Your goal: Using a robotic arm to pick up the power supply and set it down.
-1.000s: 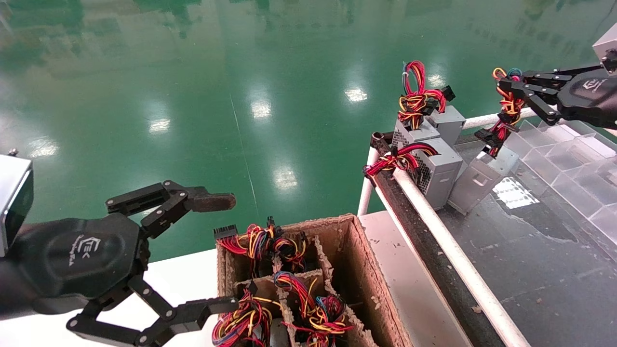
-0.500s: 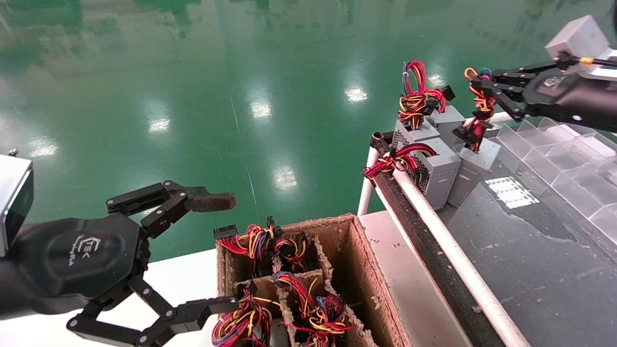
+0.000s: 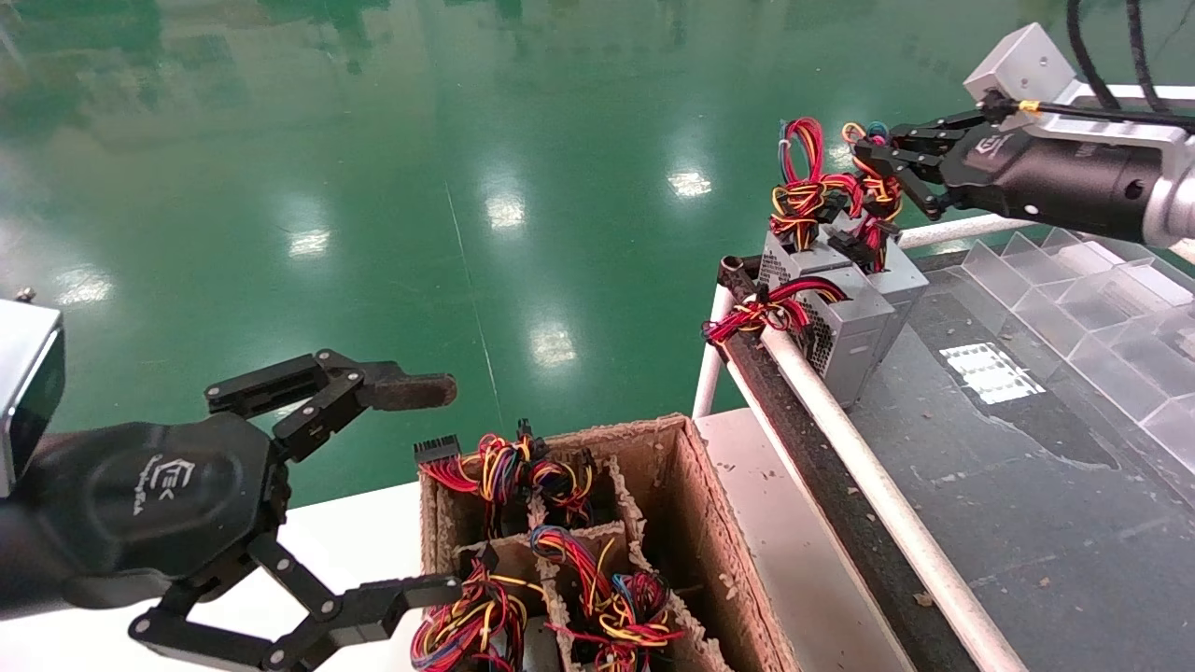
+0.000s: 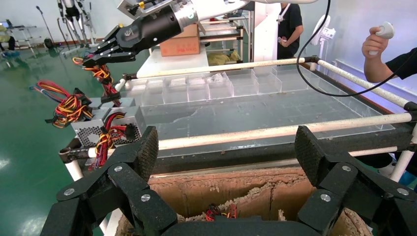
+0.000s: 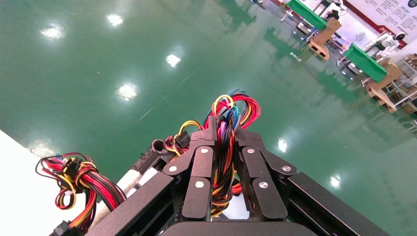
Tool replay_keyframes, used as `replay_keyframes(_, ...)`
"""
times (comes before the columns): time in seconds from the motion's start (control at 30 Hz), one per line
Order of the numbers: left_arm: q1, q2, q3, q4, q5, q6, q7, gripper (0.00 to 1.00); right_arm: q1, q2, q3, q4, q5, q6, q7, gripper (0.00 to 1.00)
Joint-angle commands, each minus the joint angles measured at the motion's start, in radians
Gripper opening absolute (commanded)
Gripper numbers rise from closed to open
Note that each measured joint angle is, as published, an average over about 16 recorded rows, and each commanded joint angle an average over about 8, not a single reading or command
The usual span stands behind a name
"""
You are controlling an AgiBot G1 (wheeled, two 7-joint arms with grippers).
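My right gripper (image 3: 866, 154) is shut on the orange, red, yellow and blue wire bundle (image 5: 225, 162) of the power supply (image 3: 902, 283). This small grey box hangs from its wires right beside two like grey boxes at the far left corner of the dark table. I cannot tell whether its base touches the table. The left wrist view shows the same right gripper (image 4: 93, 59) holding the wires (image 4: 103, 76) above the boxes. My left gripper (image 3: 439, 490) stays open and parked at the lower left, over the cardboard box; nothing is between its fingers (image 4: 145, 150).
A grey box with a tall red wire loop (image 3: 801, 154) and another (image 3: 854, 327) with red wires over the white rail (image 3: 868, 476) stand by the corner. A divided cardboard box (image 3: 695, 504) holds several wire bundles. Clear plastic compartments (image 3: 1092, 308) line the table's right. A person (image 4: 388, 54) stands beyond.
The right gripper has moved left with the power supply, carrying it from a tilted hang over the table to a spot right beside the other grey boxes. The left arm has not moved.
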Motion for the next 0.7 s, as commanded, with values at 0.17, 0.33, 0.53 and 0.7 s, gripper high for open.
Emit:
replay_keyframes(0.17,0.000,0.000,0.000,0.000,0.000,0.000,0.000,1.00,-0.003,-0.025,-0.003,-0.005,-0.005,0.018,0.000,0.44)
replay_keyframes(0.33,0.000,0.000,0.000,0.000,0.000,0.000,0.000,1.00,-0.006,-0.032,-0.006,-0.008,-0.008,0.024,0.001,1.00)
replay_keyframes(0.53,0.000,0.000,0.000,0.000,0.000,0.000,0.000,1.00,-0.006,-0.030,-0.006,-0.010,-0.009,0.021,0.002,1.00)
replay_keyframes(0.7,0.000,0.000,0.000,0.000,0.000,0.000,0.000,1.00,-0.007,-0.024,-0.007,-0.011,-0.010,0.015,0.001,1.00)
